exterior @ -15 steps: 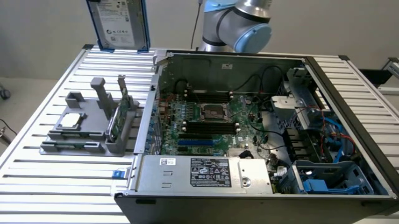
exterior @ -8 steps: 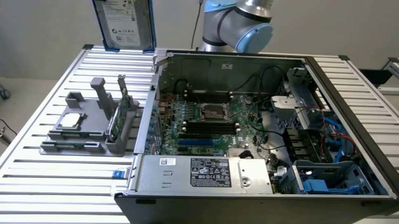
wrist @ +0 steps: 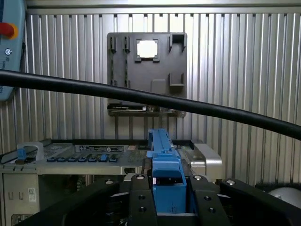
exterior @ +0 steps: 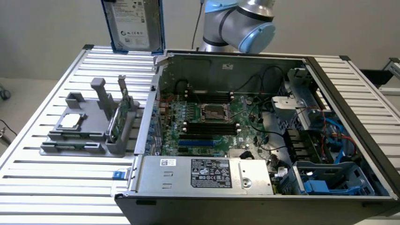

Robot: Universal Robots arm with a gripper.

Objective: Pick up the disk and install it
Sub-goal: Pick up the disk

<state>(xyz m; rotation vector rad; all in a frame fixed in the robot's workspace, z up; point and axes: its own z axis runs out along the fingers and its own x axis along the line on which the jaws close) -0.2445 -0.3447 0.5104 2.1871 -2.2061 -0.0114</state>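
While your pincer (wrist: pixel 167 188) is gripping the disk (exterior: pixel 134 23) by its blue frame, the disk is hanging upright above the tabletop (exterior: pixel 62 187), near the open computer case (exterior: pixel 250 209).

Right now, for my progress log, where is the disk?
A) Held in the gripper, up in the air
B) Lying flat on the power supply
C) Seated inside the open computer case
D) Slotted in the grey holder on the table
A: in the exterior view the disk stands upright in the air, and the wrist view shows its blue frame clamped in the gripper.
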